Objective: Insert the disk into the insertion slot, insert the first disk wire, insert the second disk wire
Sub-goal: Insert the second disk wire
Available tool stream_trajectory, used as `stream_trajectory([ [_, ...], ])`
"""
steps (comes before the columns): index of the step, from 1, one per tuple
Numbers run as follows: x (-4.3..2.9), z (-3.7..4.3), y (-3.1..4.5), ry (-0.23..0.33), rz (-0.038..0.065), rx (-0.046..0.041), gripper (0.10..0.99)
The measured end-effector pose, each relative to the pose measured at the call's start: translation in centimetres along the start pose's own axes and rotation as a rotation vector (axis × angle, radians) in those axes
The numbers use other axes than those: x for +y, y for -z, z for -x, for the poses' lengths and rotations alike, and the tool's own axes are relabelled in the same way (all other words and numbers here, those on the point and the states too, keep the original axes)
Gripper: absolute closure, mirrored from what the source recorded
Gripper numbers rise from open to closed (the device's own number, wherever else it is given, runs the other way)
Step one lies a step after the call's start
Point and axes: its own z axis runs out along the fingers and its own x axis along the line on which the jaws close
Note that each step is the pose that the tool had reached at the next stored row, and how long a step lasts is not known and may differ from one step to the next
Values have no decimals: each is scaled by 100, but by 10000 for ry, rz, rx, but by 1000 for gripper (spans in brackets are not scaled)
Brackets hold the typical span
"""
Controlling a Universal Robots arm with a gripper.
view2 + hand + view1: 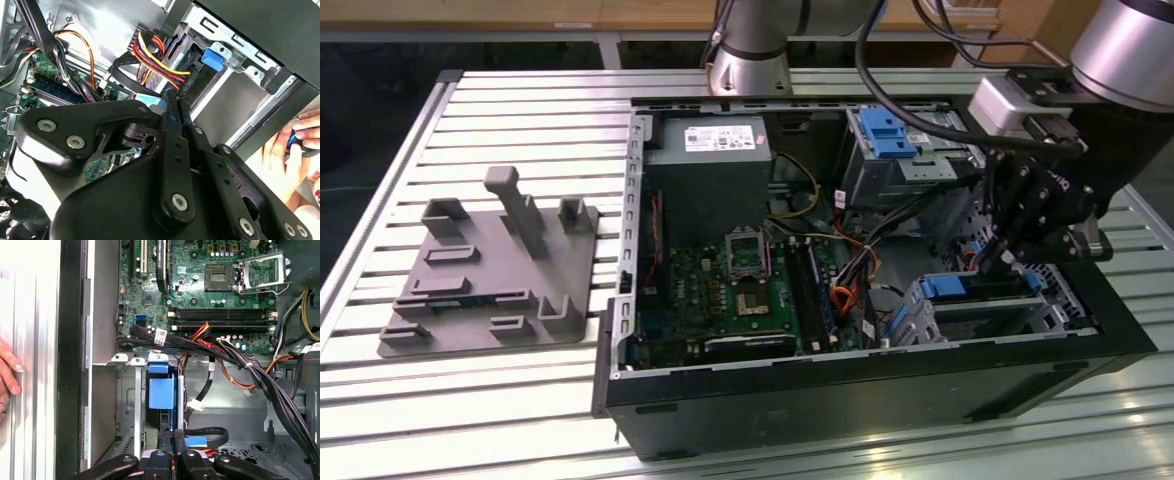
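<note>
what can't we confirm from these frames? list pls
- Disk seating depth: in the exterior view the top of the disk shows in the insertion slot, but not how far down it sits.
- Disk body: in the first wrist view its blue frame shows; the picture's edge and the pincer cut off the rest.
- Disk wire connections: the cable bundle ends near the disk are hidden behind the pincer in the first wrist view.
- Person's hand: cut off by the picture's edge in the second wrist view.

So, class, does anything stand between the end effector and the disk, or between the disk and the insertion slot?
Nothing visible does. In the first wrist view the end effector is right at the disk, whose blue frame already sits inside the insertion slot. A black cable loop lies beside them, not between.
</note>
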Motion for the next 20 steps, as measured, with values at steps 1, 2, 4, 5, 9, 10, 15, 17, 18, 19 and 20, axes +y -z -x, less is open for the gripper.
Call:
stream_trajectory([
  [1,0,-4,-1,-13,1,1,945],
  [2,0,-9,-2,-30,2,0,945],
  [4,0,-17,-5,-83,6,-2,945],
  [5,0,-21,-6,-114,8,-3,945],
  [9,0,-28,-11,-200,14,-7,945],
  [10,-1,-28,-12,-206,14,-5,945],
  [15,-8,-24,-27,-215,15,-5,945],
  [17,-9,-23,-31,-215,15,-6,945],
  [18,-9,-23,-33,-215,15,-7,945],
  [19,-12,-23,-37,-215,15,-5,945],
  [20,-14,-23,-38,-215,15,-6,945],
])
